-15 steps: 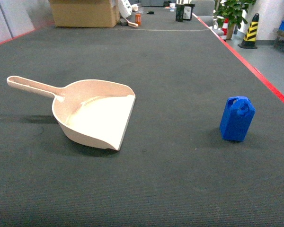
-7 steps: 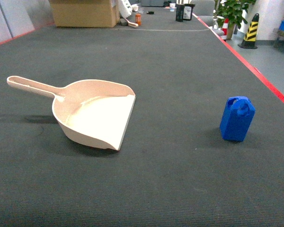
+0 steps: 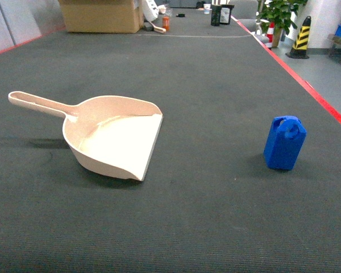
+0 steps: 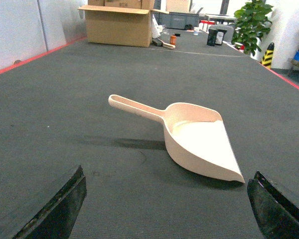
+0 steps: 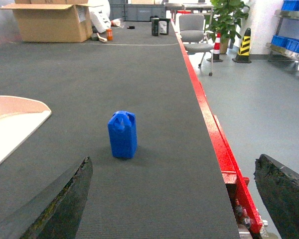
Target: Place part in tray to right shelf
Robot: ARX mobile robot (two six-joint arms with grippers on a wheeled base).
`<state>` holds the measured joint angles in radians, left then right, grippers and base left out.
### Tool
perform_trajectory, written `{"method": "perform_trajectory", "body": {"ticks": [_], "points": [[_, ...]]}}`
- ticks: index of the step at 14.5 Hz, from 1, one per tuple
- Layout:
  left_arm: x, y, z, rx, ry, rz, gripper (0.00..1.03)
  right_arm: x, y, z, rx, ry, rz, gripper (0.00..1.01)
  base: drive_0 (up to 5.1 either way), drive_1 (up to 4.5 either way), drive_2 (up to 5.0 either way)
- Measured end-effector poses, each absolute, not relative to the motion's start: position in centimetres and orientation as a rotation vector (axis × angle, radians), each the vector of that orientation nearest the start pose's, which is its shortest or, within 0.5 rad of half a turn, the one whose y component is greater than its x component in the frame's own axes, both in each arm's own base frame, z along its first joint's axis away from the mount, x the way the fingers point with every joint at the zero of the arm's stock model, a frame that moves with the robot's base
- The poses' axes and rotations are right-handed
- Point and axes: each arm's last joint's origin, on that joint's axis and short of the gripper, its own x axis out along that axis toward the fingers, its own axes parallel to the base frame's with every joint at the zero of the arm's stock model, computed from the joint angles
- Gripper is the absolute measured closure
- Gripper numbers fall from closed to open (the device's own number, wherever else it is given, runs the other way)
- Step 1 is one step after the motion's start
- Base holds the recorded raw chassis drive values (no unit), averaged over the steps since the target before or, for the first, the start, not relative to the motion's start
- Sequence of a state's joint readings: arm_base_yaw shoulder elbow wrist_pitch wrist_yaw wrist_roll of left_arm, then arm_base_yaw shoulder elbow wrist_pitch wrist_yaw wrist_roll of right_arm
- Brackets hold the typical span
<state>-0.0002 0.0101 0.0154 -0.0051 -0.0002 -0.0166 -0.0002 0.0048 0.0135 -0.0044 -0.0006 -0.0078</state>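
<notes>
Blue jerrycan part [image 3: 285, 143] stands upright, well right of the dustpan tray [image 3: 115, 136]: likely light, rigid, slick plastic (pinch flat sides, not handle). Both grippers spread open, empty.

My head view shows neither of my grippers. Of my left gripper [image 4: 164, 209] only two dark fingertips enter at the bottom corners; likewise my right gripper [image 5: 179, 199]. The tray [image 5: 12, 127] is cut off by the right wrist view's left edge, left of the part [image 5: 122, 134].
</notes>
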Motion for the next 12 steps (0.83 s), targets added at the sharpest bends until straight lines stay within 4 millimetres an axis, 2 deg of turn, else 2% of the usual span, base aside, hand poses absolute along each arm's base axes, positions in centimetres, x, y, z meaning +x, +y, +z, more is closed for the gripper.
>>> {"method": "perform_trajectory", "body": {"ticks": [12], "points": [[9.74,0.00,16.75,-0.017,0.000,0.000,0.05,9.72,0.00,16.73,-0.008,-0.004,0.000,0.03,0.0,0.00,0.0]]}}
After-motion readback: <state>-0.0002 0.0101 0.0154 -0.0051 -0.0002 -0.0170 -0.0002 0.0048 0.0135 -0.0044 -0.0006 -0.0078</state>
